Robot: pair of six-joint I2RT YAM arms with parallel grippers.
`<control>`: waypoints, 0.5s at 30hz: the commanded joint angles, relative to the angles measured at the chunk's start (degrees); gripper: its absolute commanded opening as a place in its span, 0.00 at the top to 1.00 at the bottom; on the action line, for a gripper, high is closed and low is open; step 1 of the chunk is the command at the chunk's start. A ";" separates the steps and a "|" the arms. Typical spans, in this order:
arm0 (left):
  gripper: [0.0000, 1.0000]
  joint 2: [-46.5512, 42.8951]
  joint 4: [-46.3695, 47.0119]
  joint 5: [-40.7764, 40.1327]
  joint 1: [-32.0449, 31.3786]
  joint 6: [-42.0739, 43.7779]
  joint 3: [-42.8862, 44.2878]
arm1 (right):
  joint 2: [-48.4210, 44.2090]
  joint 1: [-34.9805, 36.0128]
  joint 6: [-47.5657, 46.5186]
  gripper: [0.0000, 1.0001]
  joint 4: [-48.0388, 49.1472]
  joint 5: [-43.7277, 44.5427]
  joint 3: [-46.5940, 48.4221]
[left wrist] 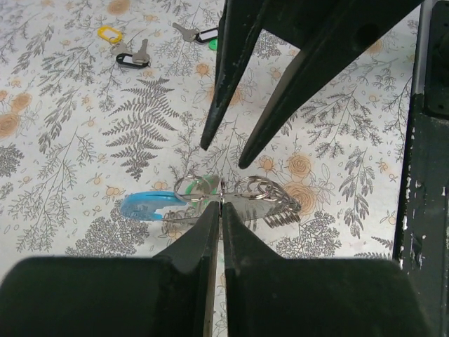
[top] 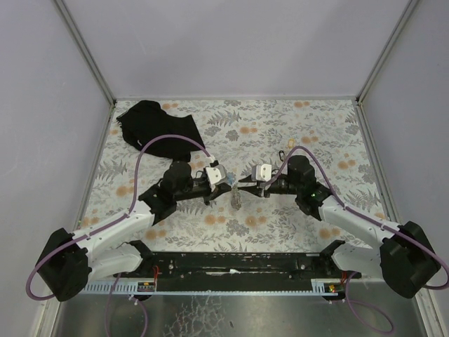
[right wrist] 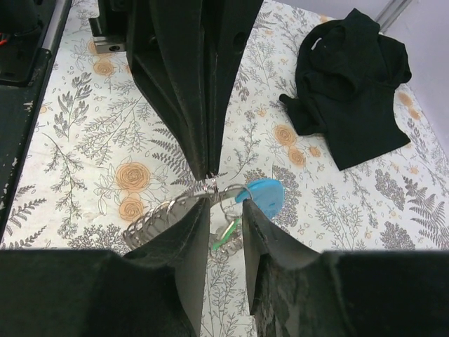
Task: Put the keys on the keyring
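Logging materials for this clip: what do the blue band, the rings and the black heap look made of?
Blue band: probably plastic, with a smooth surface and an even, slightly glossy colour.
Rings: metal, shown by thin grey wire loops with bright glints.
Black heap: cloth, matte, lying in soft folds and creases.

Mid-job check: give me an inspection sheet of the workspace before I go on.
Surface: floral tablecloth, flat.
Job's things: keyring with blue tag at centre between the grippers; green key beside its rings; loose keys lying apart on the cloth.
Clutter: black cloth, far left corner.
Grippers: left gripper shut on the keyring's ring; right gripper open, fingers just short of the rings.
Cables: purple cables arch over both arms, clear of the keyring.
Surroundings: grey walls, nothing else seen.
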 commanded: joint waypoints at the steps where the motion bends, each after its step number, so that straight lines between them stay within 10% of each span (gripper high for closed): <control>1: 1.00 -0.42 -1.47 -0.30 -0.80 2.03 2.68 | 1.39 0.09 -1.57 0.67 0.08 -1.15 3.62; 15: 1.00 0.07 -1.72 1.10 -1.53 2.11 3.48 | 5.22 1.91 -4.45 0.72 -3.54 -3.38 6.33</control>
